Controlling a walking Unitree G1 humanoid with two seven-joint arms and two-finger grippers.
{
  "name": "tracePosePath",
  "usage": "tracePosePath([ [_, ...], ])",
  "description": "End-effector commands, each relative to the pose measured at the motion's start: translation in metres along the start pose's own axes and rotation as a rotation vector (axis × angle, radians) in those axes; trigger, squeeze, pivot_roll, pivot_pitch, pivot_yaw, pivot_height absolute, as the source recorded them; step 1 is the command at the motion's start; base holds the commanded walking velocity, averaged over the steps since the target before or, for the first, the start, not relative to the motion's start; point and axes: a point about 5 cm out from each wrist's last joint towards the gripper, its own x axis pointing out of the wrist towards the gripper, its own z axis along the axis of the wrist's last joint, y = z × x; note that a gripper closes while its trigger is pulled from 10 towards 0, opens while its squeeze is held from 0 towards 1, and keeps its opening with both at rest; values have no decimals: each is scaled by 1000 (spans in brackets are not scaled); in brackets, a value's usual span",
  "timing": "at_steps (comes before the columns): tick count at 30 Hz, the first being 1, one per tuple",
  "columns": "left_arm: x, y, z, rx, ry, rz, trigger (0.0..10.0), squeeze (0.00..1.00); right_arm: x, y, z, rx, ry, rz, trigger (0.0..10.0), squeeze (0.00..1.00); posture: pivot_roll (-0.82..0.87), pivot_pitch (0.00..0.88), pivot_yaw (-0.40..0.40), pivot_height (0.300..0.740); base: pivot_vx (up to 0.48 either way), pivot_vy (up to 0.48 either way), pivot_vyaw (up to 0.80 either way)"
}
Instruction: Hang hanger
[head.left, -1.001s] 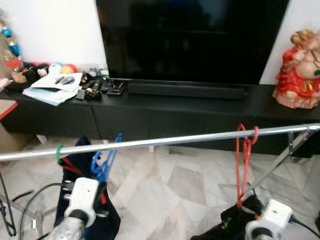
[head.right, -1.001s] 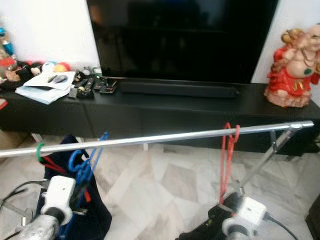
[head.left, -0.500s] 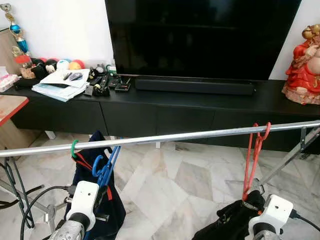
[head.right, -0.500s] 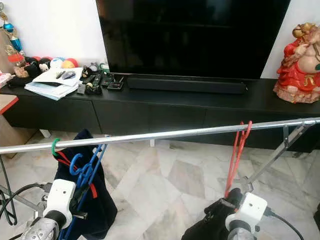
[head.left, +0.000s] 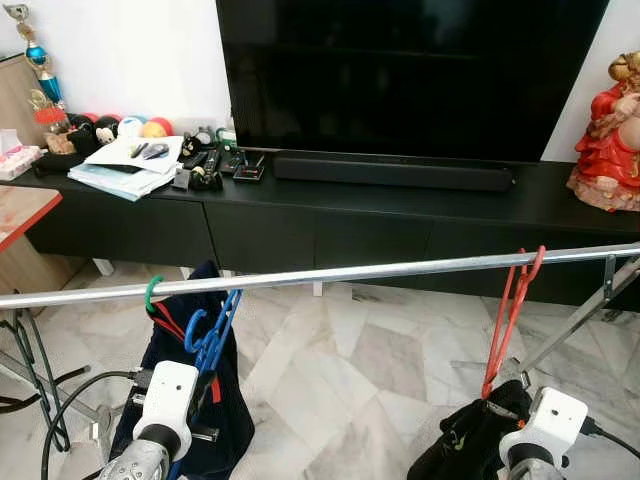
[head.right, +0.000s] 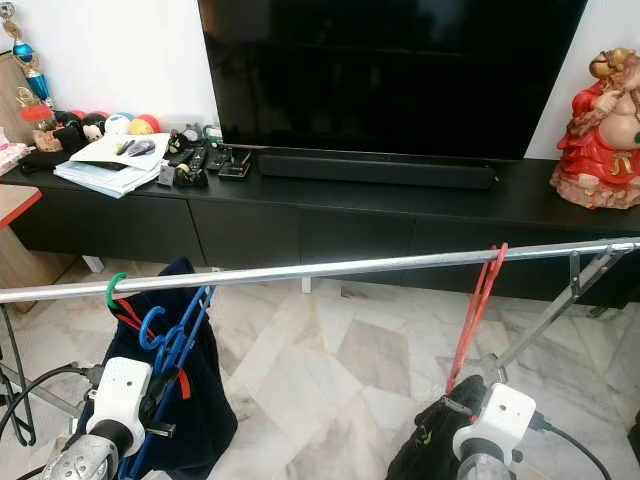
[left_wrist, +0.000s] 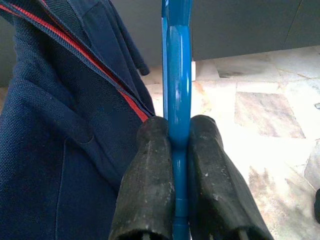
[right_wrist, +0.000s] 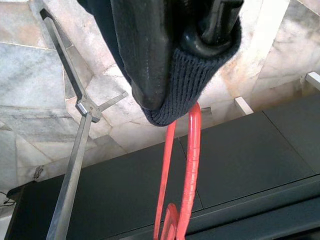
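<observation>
The left claw (left_wrist: 172, 150) is clamped on the blue hanger (left_wrist: 176, 75), its two black fingers (left_wrist: 150, 170) pressed against either side of the flat blue shaft. The shaft runs straight away from the claw along the finger axis, so the hanger's long axis lies in line with the claw. In the head views the blue hanger (head.left: 210, 330) rises from the left claw toward the silver rail (head.left: 330, 275), with its hook end close under the rail or against it (contact cannot be confirmed). A navy garment with red trim (left_wrist: 55, 115) hangs just beside the blue hanger, carried by a green hook (head.left: 150, 292) seated on the rail further toward the robot's left.

The right claw (right_wrist: 175, 55) sits low on the right, wrapped in dark knitted fabric (right_wrist: 165, 95); whether its fingers are parted or closed cannot be told. A red hanger (right_wrist: 185, 175) extends from that fabric upward, and its hook (head.left: 530, 262) is over the rail near the right end, above the rack's diagonal brace (head.left: 580, 320).

The coming move turns on the vertical relation: the rail lies above and forward of the left claw, crosswise to the blue hanger's shaft. The left arm is the nearer one to the open rail stretch between the green hook and the red hanger.
</observation>
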Motion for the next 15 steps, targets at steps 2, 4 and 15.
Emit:
tracePosePath([
  [2,1,2,2,-9,-10,8,10000,0,3,0,6,-20,-24,4,10000,0,49,0,21,740,-244,0,0],
  [4,2,1,3,-8,-13,4,10000,0,3,1,6,-18,-24,2,10000,0,47,0,23,740,-247,0,0],
  [15,3,1,4,-6,-15,5,10000,0,2,-5,7,-28,-28,-12,10000,0,43,0,22,740,-250,0,0],
])
